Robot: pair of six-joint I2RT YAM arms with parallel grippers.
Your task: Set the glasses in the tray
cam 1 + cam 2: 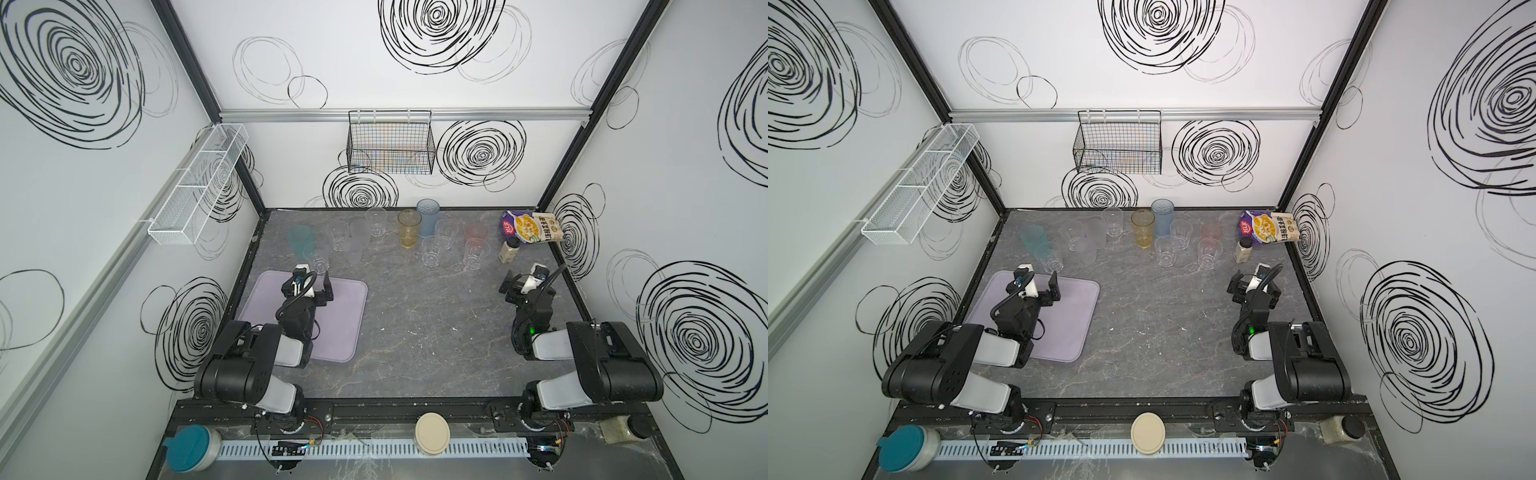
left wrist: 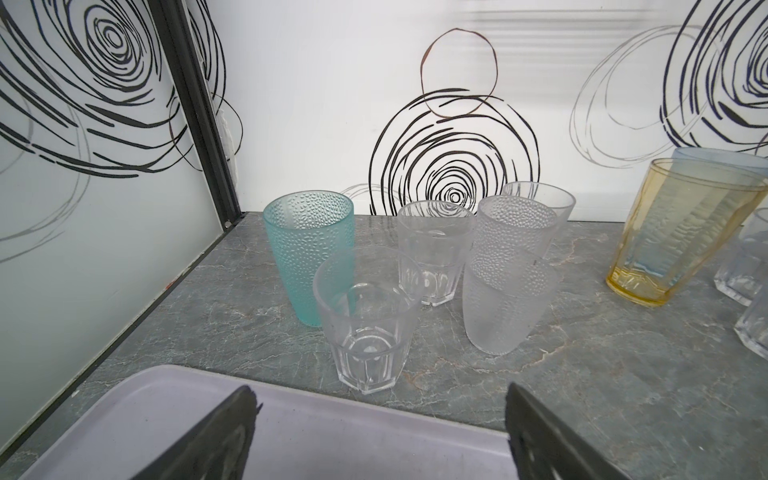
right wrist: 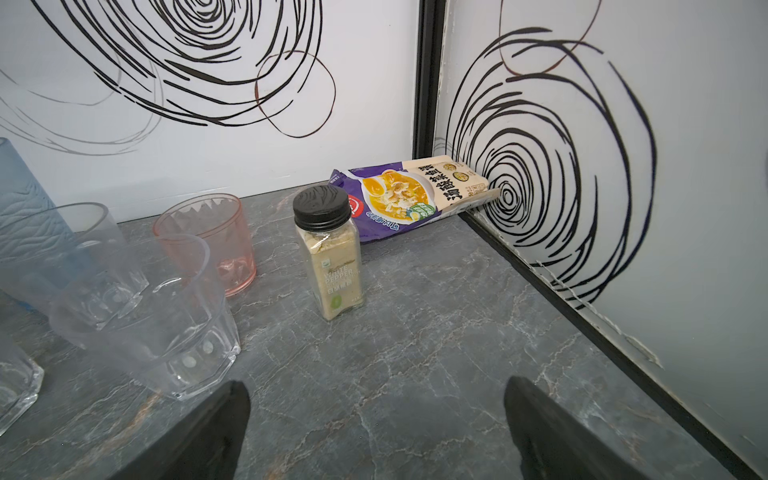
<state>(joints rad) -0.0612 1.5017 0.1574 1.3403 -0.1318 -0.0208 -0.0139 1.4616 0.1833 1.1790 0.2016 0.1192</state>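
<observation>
- Left hand (image 2: 381, 390) spread wide, empty, above the far rim of the tray (image 1: 349, 320).
- Right hand (image 3: 376, 384) wide, empty (pepper bottle (image 3: 332, 257) ahead).
- Glasses (image 1: 409, 230) stand on the bench (image 1: 415, 332), beyond the tray.

Both arms sit bent at the elbow, reaching forward, left end effector (image 2: 380, 401) and right end effector (image 3: 376, 397) spread wide, empty.

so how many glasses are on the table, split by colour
clear glasses: 6
frosted glasses: 2
teal glass: 1
amber glass: 1
blue glass: 1
pink glass: 1
total: 12, none of them in the tray
</observation>
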